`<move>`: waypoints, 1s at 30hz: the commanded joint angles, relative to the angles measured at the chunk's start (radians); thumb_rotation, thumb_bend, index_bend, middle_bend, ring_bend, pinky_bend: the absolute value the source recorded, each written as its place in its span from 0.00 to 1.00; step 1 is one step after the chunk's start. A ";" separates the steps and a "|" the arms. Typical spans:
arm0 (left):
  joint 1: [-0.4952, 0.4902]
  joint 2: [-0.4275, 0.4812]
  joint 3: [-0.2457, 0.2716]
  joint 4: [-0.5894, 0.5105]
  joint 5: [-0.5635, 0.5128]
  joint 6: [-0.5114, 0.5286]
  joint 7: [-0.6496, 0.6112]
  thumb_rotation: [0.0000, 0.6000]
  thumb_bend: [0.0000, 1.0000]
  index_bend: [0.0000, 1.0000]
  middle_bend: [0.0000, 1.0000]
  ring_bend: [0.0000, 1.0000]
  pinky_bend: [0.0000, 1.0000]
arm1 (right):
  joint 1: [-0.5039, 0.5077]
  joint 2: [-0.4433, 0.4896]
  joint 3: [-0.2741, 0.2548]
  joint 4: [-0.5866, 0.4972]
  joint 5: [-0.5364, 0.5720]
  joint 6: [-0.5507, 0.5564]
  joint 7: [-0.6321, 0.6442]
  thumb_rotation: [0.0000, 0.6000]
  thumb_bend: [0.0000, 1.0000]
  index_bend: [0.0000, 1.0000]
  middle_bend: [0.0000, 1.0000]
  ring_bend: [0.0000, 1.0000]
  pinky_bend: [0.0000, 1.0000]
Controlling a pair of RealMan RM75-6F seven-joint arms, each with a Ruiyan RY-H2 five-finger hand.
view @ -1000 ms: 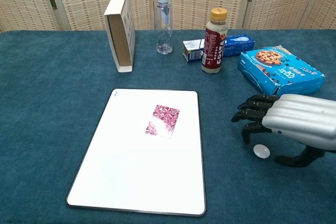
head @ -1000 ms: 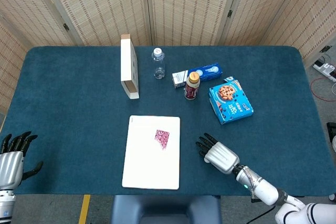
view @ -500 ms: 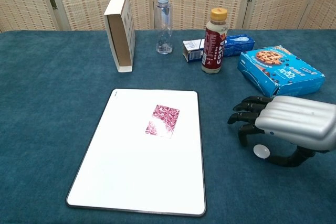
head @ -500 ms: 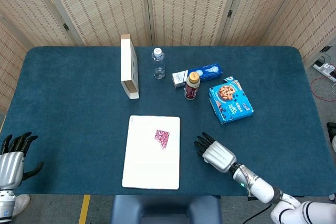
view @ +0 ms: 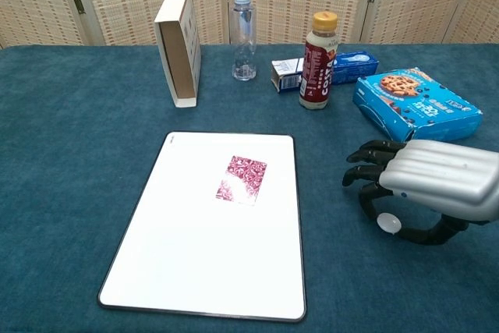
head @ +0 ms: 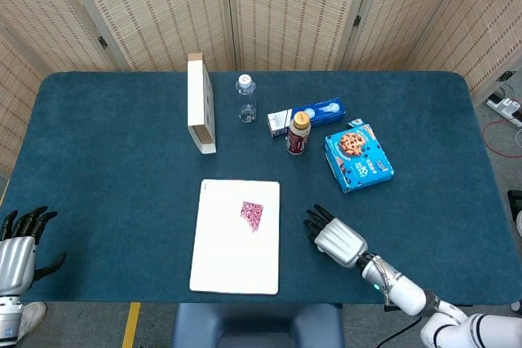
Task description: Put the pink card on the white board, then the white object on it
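Blue-clothed table (head: pixel 114 160); woven folding screens (head: pixel 285 6) behind; cables (head: pixel 502 132) on floor.

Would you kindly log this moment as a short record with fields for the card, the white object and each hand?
pink card: lying flat on the white board
white object: on the table cloth, under the right hand's fingers, off the board
right hand: over the white object; hold not clear
left hand: at the table's near left edge, holding nothing
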State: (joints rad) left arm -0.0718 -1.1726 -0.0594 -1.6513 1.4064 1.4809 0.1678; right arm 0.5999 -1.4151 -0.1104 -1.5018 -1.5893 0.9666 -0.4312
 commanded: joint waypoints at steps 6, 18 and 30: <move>0.001 0.001 0.000 0.001 0.000 0.001 -0.002 1.00 0.29 0.22 0.18 0.17 0.00 | 0.001 0.004 0.013 -0.014 -0.005 0.003 0.001 1.00 0.36 0.44 0.20 0.05 0.00; 0.003 0.008 0.000 -0.007 0.004 0.006 0.000 1.00 0.29 0.22 0.18 0.17 0.00 | 0.111 -0.033 0.139 -0.064 0.062 -0.101 -0.052 1.00 0.36 0.44 0.21 0.05 0.00; 0.011 0.012 0.004 -0.003 -0.004 0.008 -0.002 1.00 0.29 0.22 0.18 0.17 0.00 | 0.297 -0.196 0.280 0.017 0.276 -0.275 -0.206 1.00 0.37 0.44 0.20 0.05 0.00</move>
State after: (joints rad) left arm -0.0608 -1.1603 -0.0557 -1.6548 1.4023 1.4885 0.1656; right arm 0.8696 -1.5835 0.1482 -1.5090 -1.3442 0.7148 -0.6136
